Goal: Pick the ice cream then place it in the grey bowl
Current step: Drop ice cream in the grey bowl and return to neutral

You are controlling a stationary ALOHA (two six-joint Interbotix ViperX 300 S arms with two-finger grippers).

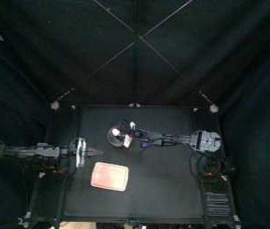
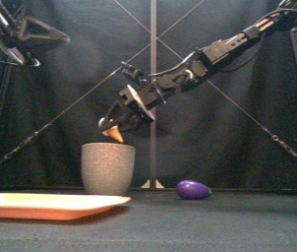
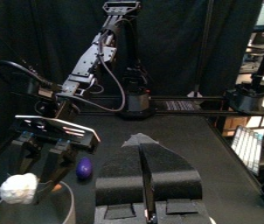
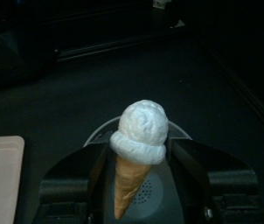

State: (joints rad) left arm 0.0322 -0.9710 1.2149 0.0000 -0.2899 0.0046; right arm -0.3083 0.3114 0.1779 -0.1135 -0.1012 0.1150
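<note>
Toy ice cream (image 4: pixel 141 131): matt, faintly pebbled white scoop on a smooth tan cone, plastic in look. Speckled grey bowl (image 2: pixel 108 168): matt, stone-like finish. Pink tray (image 2: pixel 46 204): smooth plastic with a slight sheen; purple toy (image 2: pixel 194 188): glossy; table (image 2: pixel 230 221): matt black.

Both arms are black. The right arm (image 2: pixel 230 41) has slim segments with silvery-grey joints and a black cable (image 3: pixel 121 83) trailing beside it. The right gripper (image 2: pixel 113 120) carries a white cross-plate (image 3: pixel 55 129). The left arm (image 1: pixel 30 150) shows grey patches, and the left gripper (image 3: pixel 146 179) has broad matte-black jaws.
</note>
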